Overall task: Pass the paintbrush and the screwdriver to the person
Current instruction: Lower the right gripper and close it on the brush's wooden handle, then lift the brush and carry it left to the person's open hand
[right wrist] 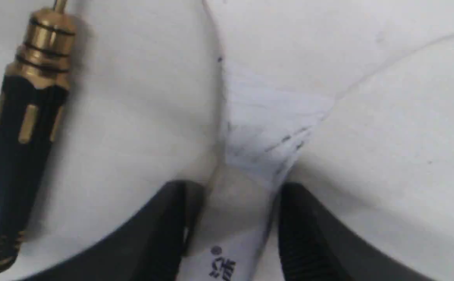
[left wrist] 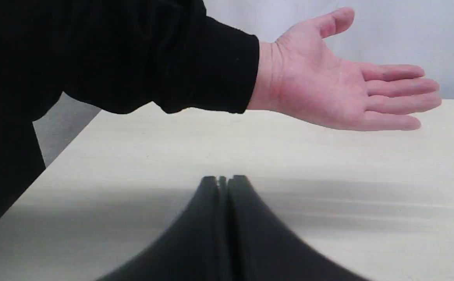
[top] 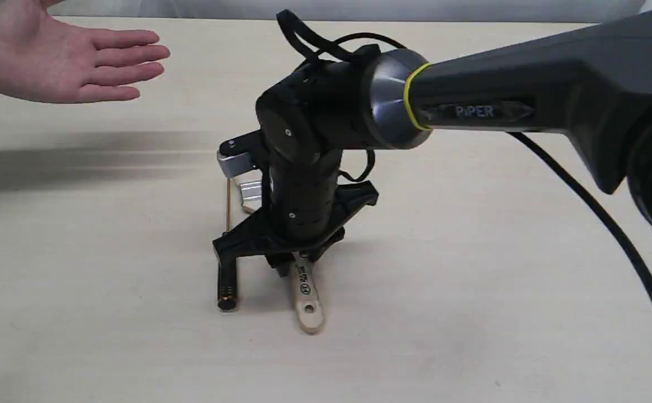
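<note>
The paintbrush [top: 306,302] lies on the table, wooden handle toward the camera, its silver ferrule [top: 250,190] partly behind the arm. Just to its left lies the screwdriver [top: 227,282], parallel to it, black handle near, gold shaft pointing away. My right gripper [top: 287,267] points down over the brush handle. In the right wrist view its fingers [right wrist: 180,218] straddle the handle [right wrist: 236,210]: one touches it, the other leaves a thin gap. The screwdriver [right wrist: 20,136] lies beside them. The person's open palm [top: 68,61] hovers at the far left. My left gripper [left wrist: 224,180] is shut and empty, below the hand [left wrist: 348,89].
The right arm's black cable [top: 600,218] trails over the table on the right. The person's black sleeve [left wrist: 114,58] fills one side of the left wrist view. The table's far edge [top: 203,18] runs behind the hand.
</note>
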Tool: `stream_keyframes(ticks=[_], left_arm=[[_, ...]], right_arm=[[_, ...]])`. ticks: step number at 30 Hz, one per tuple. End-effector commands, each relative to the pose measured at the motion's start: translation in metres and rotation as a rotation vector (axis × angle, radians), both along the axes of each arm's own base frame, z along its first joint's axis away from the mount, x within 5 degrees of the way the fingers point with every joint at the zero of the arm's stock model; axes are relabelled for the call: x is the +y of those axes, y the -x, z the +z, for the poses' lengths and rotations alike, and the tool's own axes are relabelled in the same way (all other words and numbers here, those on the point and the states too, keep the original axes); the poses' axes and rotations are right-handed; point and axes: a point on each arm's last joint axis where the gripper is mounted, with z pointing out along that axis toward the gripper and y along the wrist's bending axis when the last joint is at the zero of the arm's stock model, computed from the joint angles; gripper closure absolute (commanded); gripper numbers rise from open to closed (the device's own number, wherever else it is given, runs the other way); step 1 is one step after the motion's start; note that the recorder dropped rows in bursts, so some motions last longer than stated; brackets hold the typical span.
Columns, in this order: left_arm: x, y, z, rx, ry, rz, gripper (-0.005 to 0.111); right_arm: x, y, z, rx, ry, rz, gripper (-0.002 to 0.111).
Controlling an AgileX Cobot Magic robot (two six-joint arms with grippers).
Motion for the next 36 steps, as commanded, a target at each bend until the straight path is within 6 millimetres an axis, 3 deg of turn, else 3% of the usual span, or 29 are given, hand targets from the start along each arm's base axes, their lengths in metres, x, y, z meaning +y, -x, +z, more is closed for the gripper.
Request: stream_keyframes(ticks=[1,9,36], left_arm=[[-0.001,0.0,0.0,-0.012,0.001,-0.009,0.107],[-0.001,0.0,0.0,-0.011,0.004,-0.009,0.107],[-0.001,0.0,0.0,-0.012,0.002,-0.009,0.107]], right_arm=[[-0.002,-0.001,-0.001,-0.003,0.01,0.012,0.08],[-0.007,-0.003,0.001,-0.031,0.067,0.056,0.104],[-0.01,0.006,0.12,-0.29,-0.209,0.131,0.104]])
